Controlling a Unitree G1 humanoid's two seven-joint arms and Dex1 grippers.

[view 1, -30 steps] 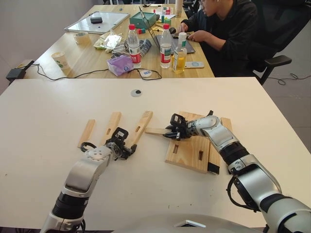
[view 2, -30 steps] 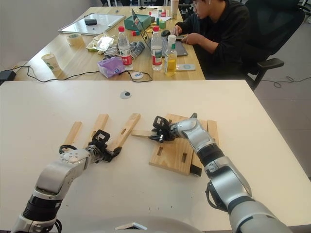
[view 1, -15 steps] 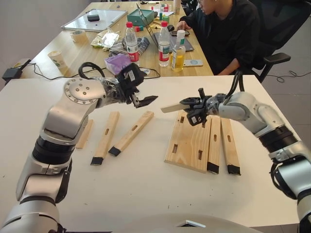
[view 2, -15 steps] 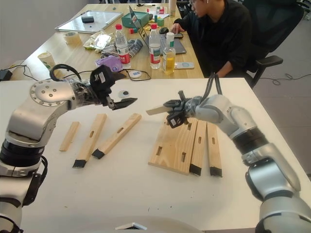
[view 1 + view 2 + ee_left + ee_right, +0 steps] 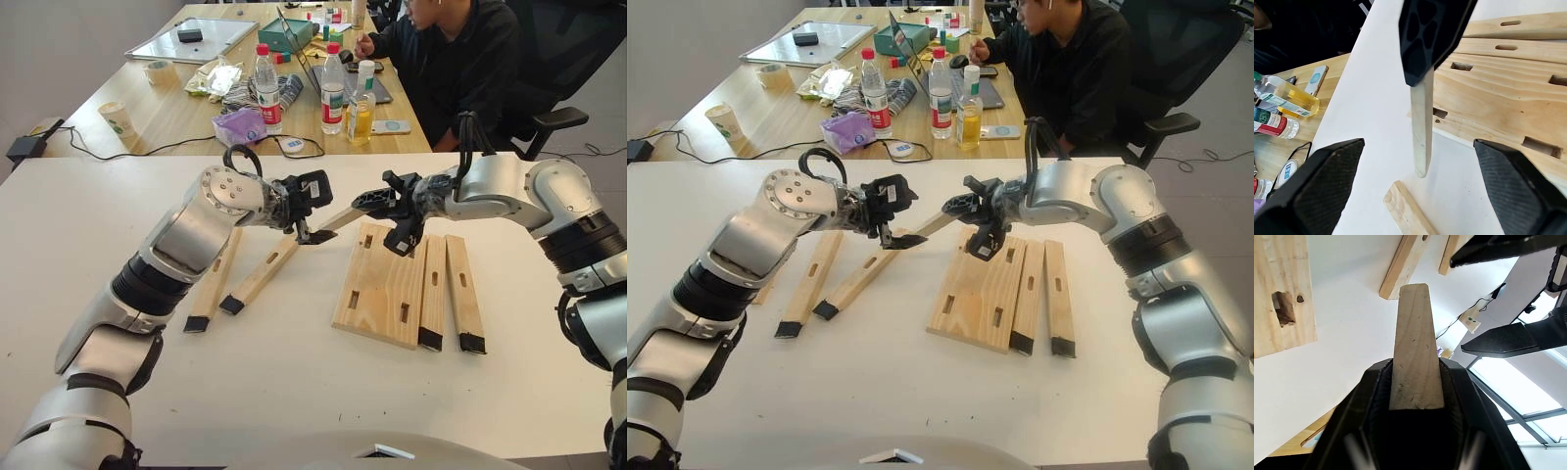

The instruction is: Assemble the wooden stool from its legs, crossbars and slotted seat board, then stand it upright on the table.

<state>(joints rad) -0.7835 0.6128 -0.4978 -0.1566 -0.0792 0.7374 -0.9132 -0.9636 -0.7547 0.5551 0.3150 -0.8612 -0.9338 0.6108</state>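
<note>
While right gripper (image 5: 384,203) pinches a crossbar (image 5: 1421,127), left gripper (image 5: 310,213) spread wide, flanking its free end

Pale crossbar (image 5: 339,218) aloft, tilted — slotted seat board (image 5: 378,296) lies flat.

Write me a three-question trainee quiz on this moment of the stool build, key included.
1. True or false: the right gripper is shut on the short pale wooden crossbar.
2. The left gripper is: A shut on a leg; B open around the crossbar's free end; C shut and empty.
3. How many black-tipped wooden legs lie on the white table?
Key: 1 true; 2 B; 3 four.
</note>
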